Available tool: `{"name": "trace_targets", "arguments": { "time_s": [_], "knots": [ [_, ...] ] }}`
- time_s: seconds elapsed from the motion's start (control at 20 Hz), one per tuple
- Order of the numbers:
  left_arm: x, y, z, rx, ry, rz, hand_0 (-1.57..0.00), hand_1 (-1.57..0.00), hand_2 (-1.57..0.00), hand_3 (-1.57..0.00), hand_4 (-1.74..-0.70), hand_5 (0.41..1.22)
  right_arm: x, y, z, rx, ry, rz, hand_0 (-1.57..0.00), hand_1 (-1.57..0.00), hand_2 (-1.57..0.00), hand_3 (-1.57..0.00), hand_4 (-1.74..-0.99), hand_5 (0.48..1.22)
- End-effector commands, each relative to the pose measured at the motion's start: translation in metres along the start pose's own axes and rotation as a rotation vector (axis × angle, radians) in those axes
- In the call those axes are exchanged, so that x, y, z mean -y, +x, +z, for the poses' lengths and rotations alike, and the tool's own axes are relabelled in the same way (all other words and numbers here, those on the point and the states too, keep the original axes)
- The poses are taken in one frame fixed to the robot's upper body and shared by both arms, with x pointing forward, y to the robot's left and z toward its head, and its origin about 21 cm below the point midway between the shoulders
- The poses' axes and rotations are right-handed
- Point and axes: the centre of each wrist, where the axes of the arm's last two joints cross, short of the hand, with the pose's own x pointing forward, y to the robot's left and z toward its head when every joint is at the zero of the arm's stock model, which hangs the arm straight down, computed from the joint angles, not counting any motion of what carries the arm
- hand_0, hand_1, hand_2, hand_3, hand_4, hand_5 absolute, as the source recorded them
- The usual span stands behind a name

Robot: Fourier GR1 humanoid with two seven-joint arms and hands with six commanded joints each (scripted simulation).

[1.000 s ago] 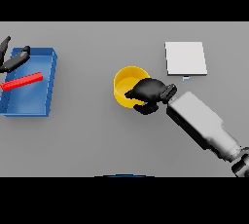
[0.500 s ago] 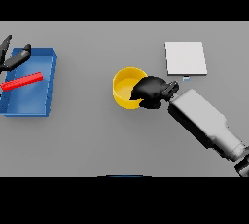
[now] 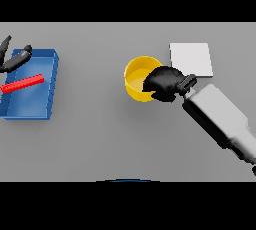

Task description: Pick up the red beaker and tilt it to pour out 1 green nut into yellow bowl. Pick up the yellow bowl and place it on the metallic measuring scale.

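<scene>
Grey table (image 3: 100,139). Blue tray (image 3: 50,81) near its left edge, cut off by the view's edge; 1 red bar (image 3: 22,84), likely the red beaker, lies flat inside. Metallic measuring scale (image 3: 192,56) toward the far right. Yellow bowl (image 3: 136,76) just left of the scale, its right rim hidden by the right hand (image 3: 165,83), fingers curled over that rim, gripping. Left hand (image 3: 12,59) at the tray's far-left corner, partly cropped, fingers loosely straight.
</scene>
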Motion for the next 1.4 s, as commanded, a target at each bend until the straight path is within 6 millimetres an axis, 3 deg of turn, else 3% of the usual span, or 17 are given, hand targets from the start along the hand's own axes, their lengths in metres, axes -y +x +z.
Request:
{"name": "trace_targets", "arguments": {
  "time_s": [0.0,0.3,0.65,1.1,1.35],
  "knots": [
    [-0.004,0.001,-0.001,0.004,0.003,0.009,0.0,0.0,0.0,0.0,-0.79,0.702,0.002,-0.001,0.003,-0.008,-0.007,0.003,-1.56,-1.56,-1.45,-1.2,-1.738,1.219],
    [-0.003,0.006,0.001,0.006,0.001,0.027,0.0,0.0,0.0,0.0,-0.81,0.71,0.021,-0.019,0.019,-0.079,-0.052,-0.012,-1.54,-1.57,-1.49,-1.19,-1.74,1.22],
    [-0.005,0.009,0.008,-0.009,-0.003,0.046,0.0,0.0,0.0,0.0,-0.84,0.739,0.032,-0.074,0.037,-0.211,-0.159,-0.02,-1.56,-1.57,-1.54,-1.15,-1.741,1.221],
    [-0.005,0.009,0.011,-0.052,0.009,0.048,0.0,0.0,0.0,0.0,-0.86,0.779,0.004,-0.127,0.034,-0.367,-0.174,-0.115,-1.57,-1.57,-1.5,-1.18,-1.741,1.221],
    [-0.001,0.009,0.009,-0.058,0.01,0.029,0.0,0.0,0.0,0.0,-0.86,0.804,-0.014,-0.14,0.03,-0.393,-0.16,-0.152,-1.57,-1.57,-1.4,-1.34,-1.741,1.221]
  ]
}}
